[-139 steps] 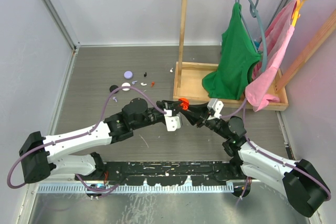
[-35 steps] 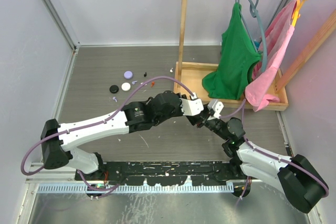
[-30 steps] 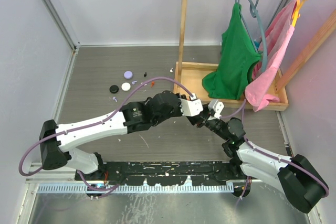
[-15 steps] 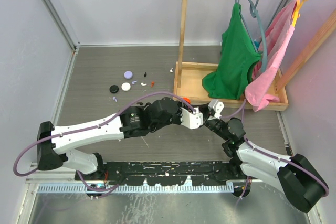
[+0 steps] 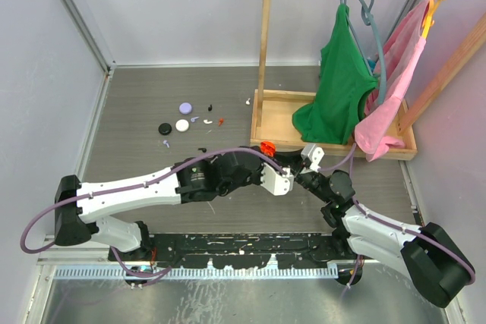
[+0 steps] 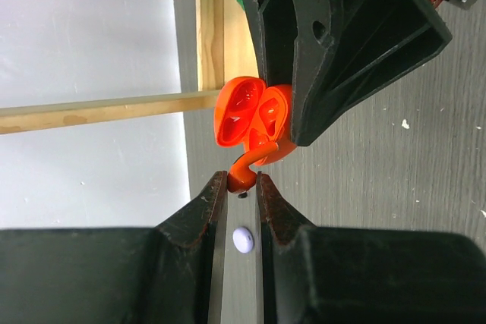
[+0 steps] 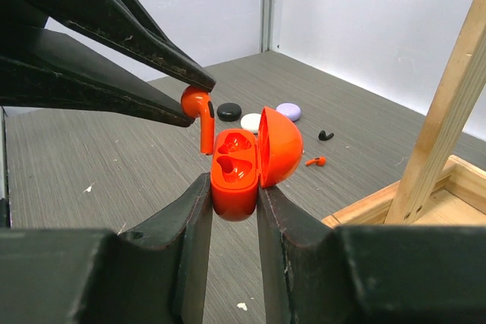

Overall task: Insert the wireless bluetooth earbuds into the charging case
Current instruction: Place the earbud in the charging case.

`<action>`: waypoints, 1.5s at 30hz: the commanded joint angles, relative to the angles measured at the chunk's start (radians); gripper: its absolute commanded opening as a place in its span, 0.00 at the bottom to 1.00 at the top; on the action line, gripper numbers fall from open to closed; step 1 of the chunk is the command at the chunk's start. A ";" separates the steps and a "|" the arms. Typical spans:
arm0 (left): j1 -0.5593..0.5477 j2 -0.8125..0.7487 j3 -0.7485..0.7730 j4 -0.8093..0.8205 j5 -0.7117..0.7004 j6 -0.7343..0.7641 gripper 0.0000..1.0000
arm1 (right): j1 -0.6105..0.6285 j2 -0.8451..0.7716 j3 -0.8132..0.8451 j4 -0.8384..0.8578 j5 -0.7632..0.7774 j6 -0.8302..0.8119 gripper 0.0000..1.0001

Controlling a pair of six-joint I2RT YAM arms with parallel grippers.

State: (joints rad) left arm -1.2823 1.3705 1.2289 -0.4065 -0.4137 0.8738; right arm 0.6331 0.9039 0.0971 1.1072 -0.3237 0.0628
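Left end effector (image 6: 241, 187): pinching the head of a red earbud (image 6: 244, 174), with the stem poking out toward the case.
Right end effector (image 7: 231, 187): clamping the base of the red charging case (image 7: 241, 163). It's holding it up off the desk (image 5: 137, 96) with the lid hanging open.
Where the bud is: just beside the case's open mouth, on its left. I can't tell if the stem is touching the rim yet.
What's just changing: a second ago the left arm was reaching right over the case and hiding it from the top camera. Now it's turned out of the way and the case is showing again.
What that means: I'm guessing it's re-lining the stem for a socket. Nothing is seated yet, and both sockets are looking empty to me.
Still waiting: the other buds (image 5: 209, 105) are lying far left on the desk, near the round discs (image 5: 182, 124).
Writing/brands: I'm not seeing any logo or text that can be read.
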 commanded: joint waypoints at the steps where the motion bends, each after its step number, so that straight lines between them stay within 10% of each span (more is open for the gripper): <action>1: -0.012 0.002 -0.007 0.065 -0.035 0.083 0.08 | 0.007 -0.005 0.014 0.068 0.005 0.004 0.03; 45: -0.037 0.036 -0.040 0.112 -0.090 0.243 0.05 | 0.007 -0.007 0.014 0.065 0.002 0.008 0.03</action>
State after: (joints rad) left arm -1.3148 1.4021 1.1755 -0.3008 -0.4782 1.0946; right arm 0.6331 0.9035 0.0971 1.1049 -0.3237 0.0628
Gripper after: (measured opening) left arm 0.169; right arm 0.326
